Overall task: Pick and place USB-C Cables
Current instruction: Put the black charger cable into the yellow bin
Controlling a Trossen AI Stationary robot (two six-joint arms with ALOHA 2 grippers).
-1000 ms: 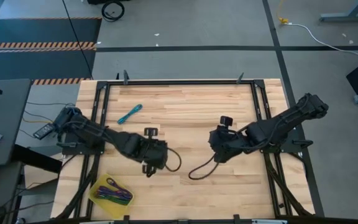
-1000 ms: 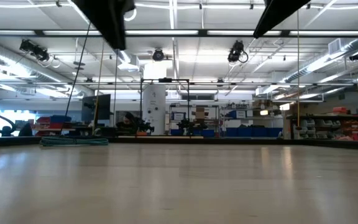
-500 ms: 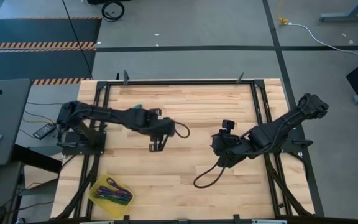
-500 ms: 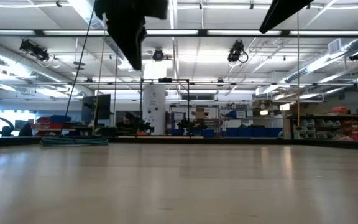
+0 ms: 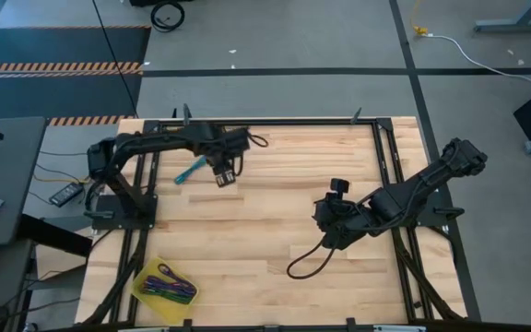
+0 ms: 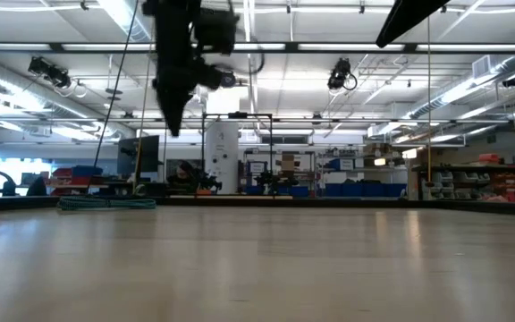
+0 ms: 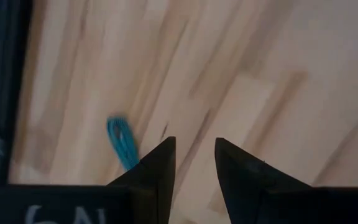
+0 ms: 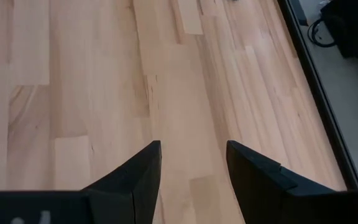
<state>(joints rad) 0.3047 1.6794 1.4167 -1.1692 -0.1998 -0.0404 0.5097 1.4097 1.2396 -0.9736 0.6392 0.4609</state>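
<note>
A teal USB-C cable [image 5: 190, 171] lies flat on the wooden table near its far left corner; it also shows in the left wrist view [image 7: 122, 142]. My left gripper [image 5: 226, 179] hangs above the table just to the right of that cable, pointing steeply down. It is open, with nothing between its fingers [image 7: 194, 155]. Several more cables, purple and green, lie in a yellow tray [image 5: 142, 277] at the near left. My right gripper [image 5: 324, 228] waits over the table's right half, open and holding nothing [image 8: 192, 155].
A black frame [image 5: 265, 121] runs along the table's far edge and down both sides. A loop of black robot wire [image 5: 304, 261] hangs below the right arm. Bare wood lies between the two arms.
My left gripper has swung from the near middle of the table toward the far edge, ending beside the teal cable, and has rolled about its own line on the way. Its fingers have stayed apart. The teal cable has not moved.
</note>
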